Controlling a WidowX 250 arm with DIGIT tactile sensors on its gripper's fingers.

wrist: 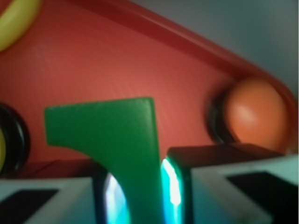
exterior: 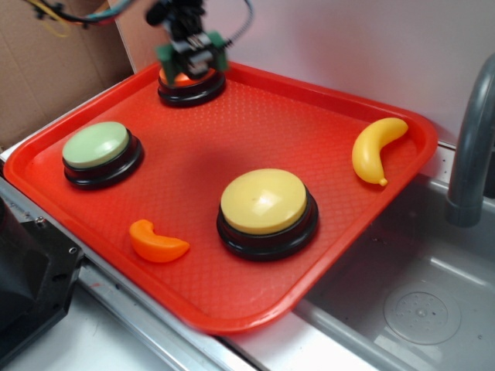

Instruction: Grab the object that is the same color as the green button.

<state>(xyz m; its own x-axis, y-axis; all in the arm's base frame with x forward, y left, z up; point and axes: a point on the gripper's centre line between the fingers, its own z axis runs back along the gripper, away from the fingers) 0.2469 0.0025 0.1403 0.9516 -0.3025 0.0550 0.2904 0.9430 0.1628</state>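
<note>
My gripper (exterior: pixel 192 52) hangs over the tray's middle, between the buttons, and it is shut on the dark green arch-shaped object (exterior: pixel 193 52). In the wrist view one leg of the object (wrist: pixel 119 140) is clamped between my fingers (wrist: pixel 205 182), its curved cutout facing left, and the gripper (wrist: pixel 140 196) holds it clear of the tray floor. The orange button (wrist: pixel 254 114) shows to the right there. The pale green button (exterior: pixel 97 144) on its black base sits at the tray's left side, apart from my gripper.
A red tray (exterior: pixel 325 124) holds everything. A large yellow button (exterior: pixel 264 202) stands near the front, an orange crescent piece (exterior: pixel 155 242) lies to its left, and a yellow banana (exterior: pixel 376 148) lies at the right rim. A grey faucet (exterior: pixel 472 139) and sink (exterior: pixel 402 309) are at right.
</note>
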